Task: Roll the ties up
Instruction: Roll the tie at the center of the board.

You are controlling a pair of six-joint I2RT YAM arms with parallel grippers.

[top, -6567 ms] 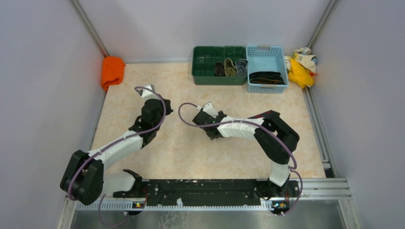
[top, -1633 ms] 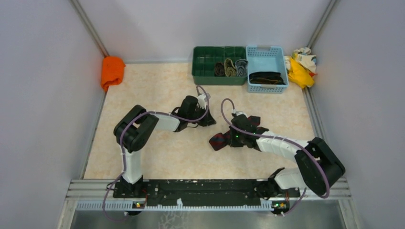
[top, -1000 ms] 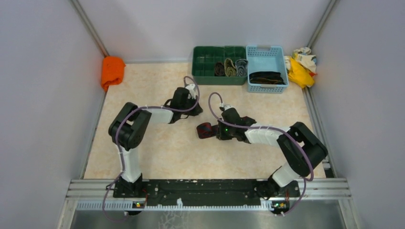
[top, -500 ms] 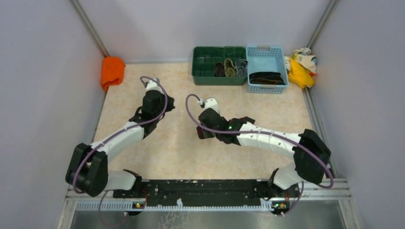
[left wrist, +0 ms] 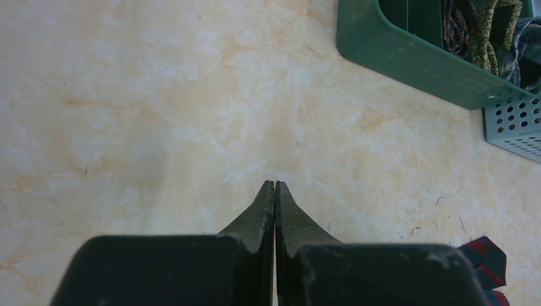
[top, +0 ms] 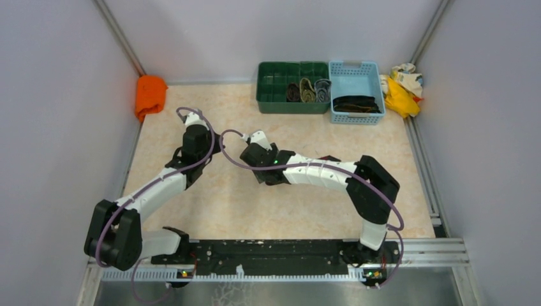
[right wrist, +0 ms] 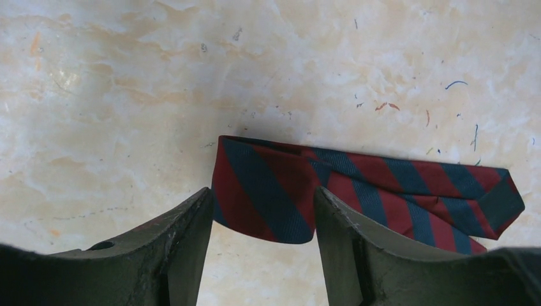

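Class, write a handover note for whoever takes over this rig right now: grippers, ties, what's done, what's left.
Left gripper: shut, empty, over bare table.
Right gripper: open, above the folded end of the dark red, navy-striped fabric tie, which lies flat on the table.
Done: three rolled ties in the green plastic compartment tray.
Left: roll the red tie; dark ties lie in the light blue plastic basket, apparently unrolled.

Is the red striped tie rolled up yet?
No. The tie lies flat on the table, one end below the open right gripper.
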